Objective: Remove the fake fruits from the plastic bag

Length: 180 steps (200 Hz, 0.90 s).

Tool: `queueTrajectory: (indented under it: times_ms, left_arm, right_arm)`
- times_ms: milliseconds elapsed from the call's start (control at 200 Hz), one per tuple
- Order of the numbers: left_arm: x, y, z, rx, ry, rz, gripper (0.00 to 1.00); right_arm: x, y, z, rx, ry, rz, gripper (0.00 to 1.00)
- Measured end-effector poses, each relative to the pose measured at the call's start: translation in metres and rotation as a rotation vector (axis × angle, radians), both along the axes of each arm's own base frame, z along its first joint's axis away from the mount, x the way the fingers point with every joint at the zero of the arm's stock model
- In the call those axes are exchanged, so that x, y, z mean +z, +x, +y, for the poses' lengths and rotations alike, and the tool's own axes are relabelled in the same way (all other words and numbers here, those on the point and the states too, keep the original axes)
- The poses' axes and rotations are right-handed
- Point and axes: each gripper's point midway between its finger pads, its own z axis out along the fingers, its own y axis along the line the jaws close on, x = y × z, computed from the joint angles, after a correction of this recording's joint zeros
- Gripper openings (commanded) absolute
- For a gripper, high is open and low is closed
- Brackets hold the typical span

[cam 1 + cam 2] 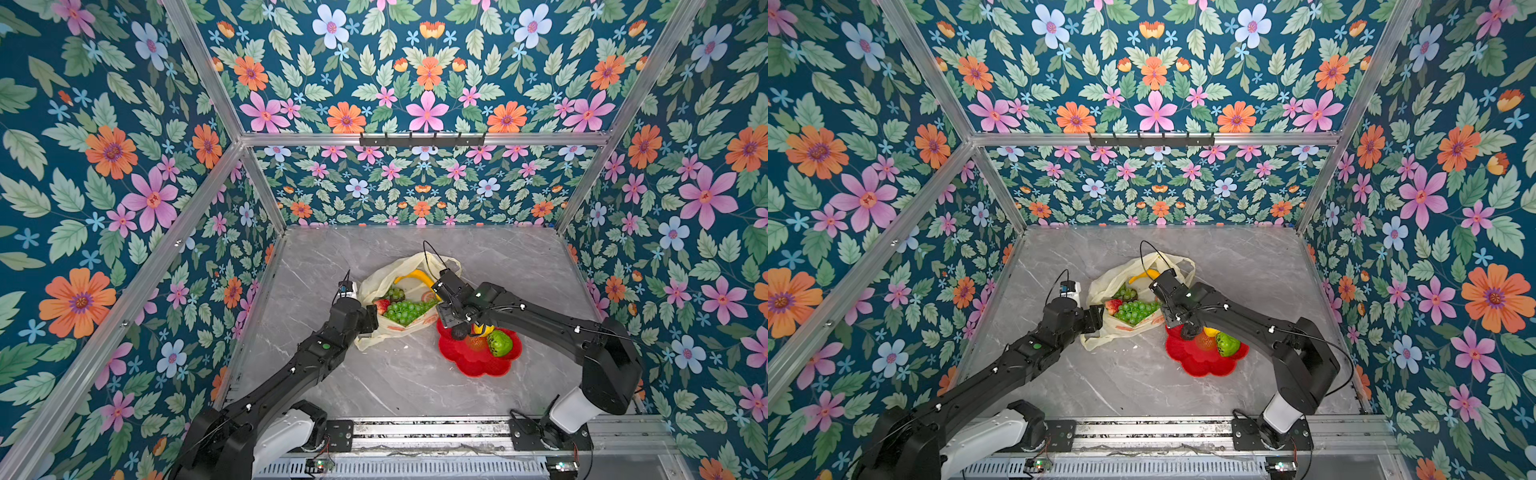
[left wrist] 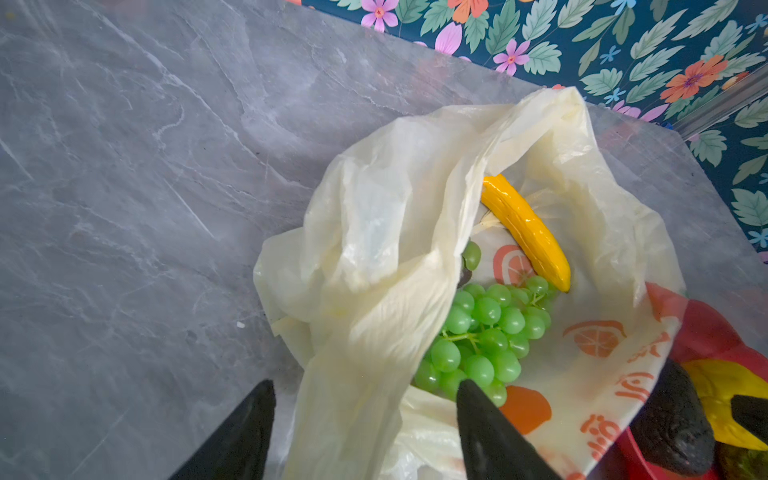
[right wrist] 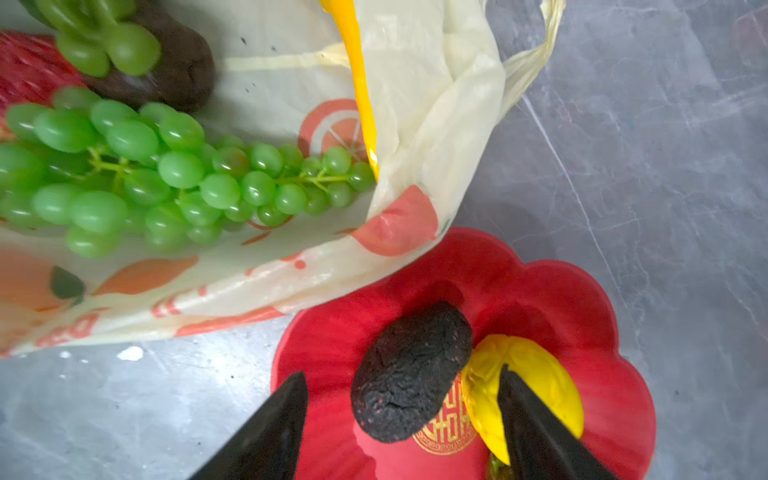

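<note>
Top views: the plastic bag (image 1: 374,286) lies open mid-table. Inside, the grape bunch (image 1: 405,311) stretches nine-to-three, its tail toward the right gripper (image 1: 456,327) at its three o'clock. Left wrist: the left gripper (image 2: 365,384) is spread wide, the bag's rim loose between its jaws. Right wrist: jaws wide apart, straddling the avocado (image 3: 411,374) resting on the red plate (image 3: 582,299).

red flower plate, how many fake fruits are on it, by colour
On the red flower-shaped plastic plate:
black: 1, the dark rough-skinned plastic avocado
yellow: 1, the smooth yellow plastic lemon
green: 1, the bumpy bright green plastic fruit
total: 3
</note>
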Motion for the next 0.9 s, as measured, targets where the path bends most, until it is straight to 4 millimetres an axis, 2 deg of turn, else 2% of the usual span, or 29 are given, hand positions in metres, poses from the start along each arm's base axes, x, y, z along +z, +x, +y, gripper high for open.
queueTrajectory:
  times_ms: [105, 240, 345, 480, 645, 725, 900]
  left_arm:
    - [0.017, 0.018, -0.005, 0.006, 0.057, 0.004, 0.81]
    - [0.025, 0.04, -0.03, -0.036, 0.175, 0.034, 0.86]
    - [0.015, 0.054, -0.045, -0.07, 0.283, 0.079, 0.88]
    - [-0.001, 0.072, -0.044, -0.05, 0.419, 0.14, 0.9]
    - [-0.024, 0.082, -0.033, -0.004, 0.559, 0.197, 0.93]
    - [-0.031, 0.083, -0.026, 0.02, 0.596, 0.211, 0.84]
    - [-0.021, 0.088, -0.004, 0.118, 0.57, 0.187, 0.47]
  right_arm:
    - [0.005, 0.001, 0.009, -0.012, 0.066, -0.004, 0.74]
    - [0.014, 0.004, 0.022, -0.042, 0.164, -0.012, 0.74]
    - [0.021, 0.007, 0.03, -0.069, 0.234, -0.024, 0.74]
    - [0.025, 0.009, 0.036, -0.092, 0.292, -0.031, 0.74]
    - [0.027, 0.01, 0.042, -0.101, 0.335, -0.026, 0.74]
    - [0.028, 0.011, 0.045, -0.102, 0.352, -0.026, 0.74]
    - [0.022, 0.01, 0.052, -0.099, 0.373, 0.002, 0.73]
